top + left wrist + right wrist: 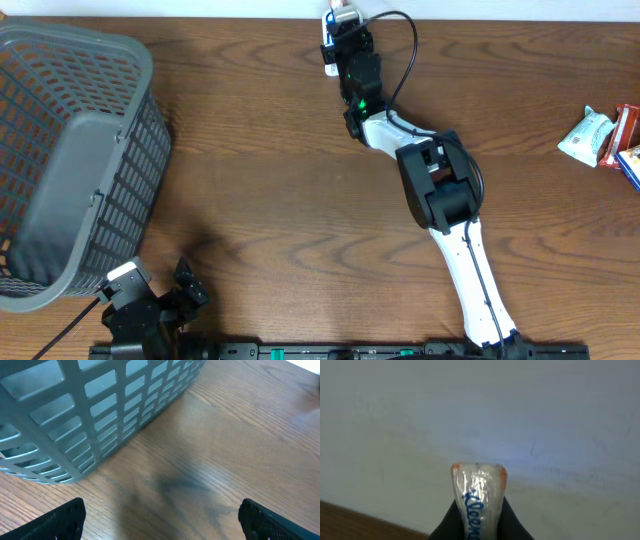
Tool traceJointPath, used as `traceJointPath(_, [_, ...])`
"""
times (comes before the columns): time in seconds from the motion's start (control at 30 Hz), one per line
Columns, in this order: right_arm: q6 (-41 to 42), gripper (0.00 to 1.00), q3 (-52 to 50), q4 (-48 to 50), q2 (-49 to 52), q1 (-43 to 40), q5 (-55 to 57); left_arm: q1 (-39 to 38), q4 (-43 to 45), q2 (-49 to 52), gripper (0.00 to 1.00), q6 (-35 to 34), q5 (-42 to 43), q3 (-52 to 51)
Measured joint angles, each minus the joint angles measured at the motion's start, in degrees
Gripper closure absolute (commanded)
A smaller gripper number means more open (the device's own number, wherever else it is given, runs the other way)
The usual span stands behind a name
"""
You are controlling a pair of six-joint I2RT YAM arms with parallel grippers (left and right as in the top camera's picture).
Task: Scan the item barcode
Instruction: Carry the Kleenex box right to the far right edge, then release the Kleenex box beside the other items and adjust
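Kleenex tissue pack (477,495), clenched between the shut jaws of the right gripper (338,28), is held at the far edge of the table (250,200); a steady grip and slow turning should suit finding its barcode, while the left gripper (160,525) idles wide open.

Basket (140,170) is latticed grey, table (270,200) brown wood-grain, packet (477,492) clear, blue-lettered

Soft, even light fills the overhead view — sharp throughout, a faint shadow on the surface (260,150) beside the basket (70,150). The left wrist view shows a smudgy dark shadow on the wood, its far right corner washed pale. The right wrist view is hazy — the tissue packet (477,495) soft against bluish-white blankness.
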Motion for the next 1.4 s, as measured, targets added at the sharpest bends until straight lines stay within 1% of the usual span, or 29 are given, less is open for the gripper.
traceJointPath(0.13, [0.04,0.99,-0.33,-16.17,-5.38,-0.09,1.68,0.00,0.02,0.00,0.02,-0.02,-0.02,0.00])
traceJointPath(0.27, [0.09,0.99,-0.63,-36.94,-17.49,-0.92,4.79,0.00,0.00,-0.02,0.02,0.00,-0.02,0.00])
traceJointPath(0.37, [0.15,0.99,-0.31,-48.94,-27.85,-2.91,8.57,0.00,0.00,0.00,0.02,-0.02,0.00,0.00])
traceJointPath(0.47, [0.20,0.99,0.72,-62.66,-37.70,-6.80,12.48,0.00,-0.02,0.00,0.02,0.00,0.00,0.00])
traceJointPath(0.57, [1.60,0.99,1.57,-77.59,-44.44,-12.66,15.15,0.00,0.00,0.00,0.02,-0.02,0.02,0.00])
traceJointPath(0.7, [6.82,0.99,1.73,-95.56,-45.92,-23.23,17.16,0.00,0.00,0.00,0.02,0.00,-0.02,0.00])
traceJointPath(0.77, [10.43,0.99,0.20,-101.22,-43.74,-29.38,17.79,0.00,-0.02,0.00,0.02,0.00,0.00,0.00])
traceJointPath(0.83, [14.67,0.99,-2.29,-103.89,-41.22,-34.25,18.08,0.00,0.00,0.00,0.02,0.00,0.00,0.00])
traceJointPath(0.93, [19.76,0.99,-7.85,-105.02,-36.89,-41.53,18.14,0.00,0.00,0.00,0.02,0.00,0.00,0.00])
traceJointPath(1.07, [22.23,0.99,-13.40,-104.61,-33.83,-47.04,18.67,0.00,0.00,0.00,0.02,0.00,0.00,0.00])
traceJointPath(1.1, [22.58,0.96,-15.08,-103.82,-33.40,-48.41,18.88,0.00,0.00,0.00,0.02,0.00,0.00,0.00])
traceJointPath(1.13, [22.82,0.79,-16.11,-103.30,-33.20,-49.35,18.99,0.00,0.00,0.00,0.02,0.00,0.00,0.00])
traceJointPath(1.17, [23.47,0.53,-16.76,-102.86,-33.14,-50.31,19.08,0.00,0.00,0.00,0.02,0.00,0.00,0.00])
traceJointPath(1.2, [23.23,0.34,-16.79,-102.73,-33.16,-50.66,19.04,0.00,0.00,0.00,0.02,0.00,0.00,0.00])
traceJointPath(1.23, [23.50,0.01,-16.76,-102.36,-33.16,-51.04,18.95,0.00,0.00,0.00,0.02,0.00,0.00,0.00])
traceJointPath(1.3, [23.15,0.01,-16.22,-102.40,-33.16,-51.41,17.68,0.00,0.00,0.00,0.02,0.00,0.00,0.00])
traceJointPath(1.4, [21.11,0.01,-14.84,-103.47,-33.55,-51.28,12.52,0.00,0.00,0.00,0.02,0.00,0.00,0.00])
